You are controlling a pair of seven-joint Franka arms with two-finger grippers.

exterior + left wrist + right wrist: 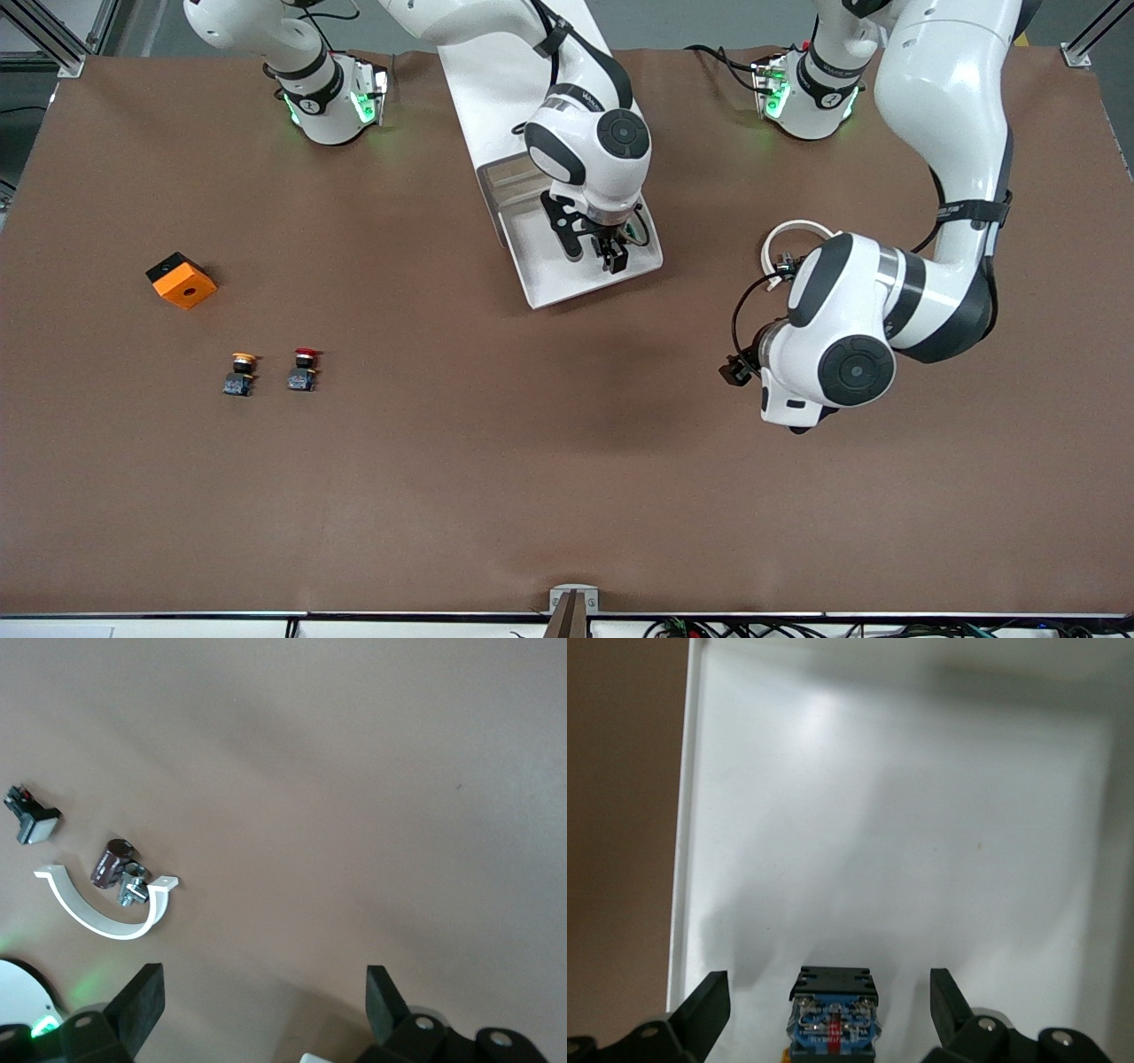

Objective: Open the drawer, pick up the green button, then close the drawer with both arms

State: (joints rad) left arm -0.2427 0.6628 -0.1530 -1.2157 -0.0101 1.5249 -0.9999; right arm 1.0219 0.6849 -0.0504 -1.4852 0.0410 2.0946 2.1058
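The drawer is pulled out of the white cabinet, and its white floor fills the right wrist view. A button's black and blue body lies in the drawer; its cap is hidden. My right gripper hangs low over the drawer. In its own view the right gripper is open, with one finger on each side of the button body and not touching it. My left gripper is open and empty over bare table toward the left arm's end, and it also shows in its own view.
A yellow-capped button, a red-capped button and an orange block lie toward the right arm's end. A white curved clamp lies by the left arm, with a dark cylinder part and a small switch beside it.
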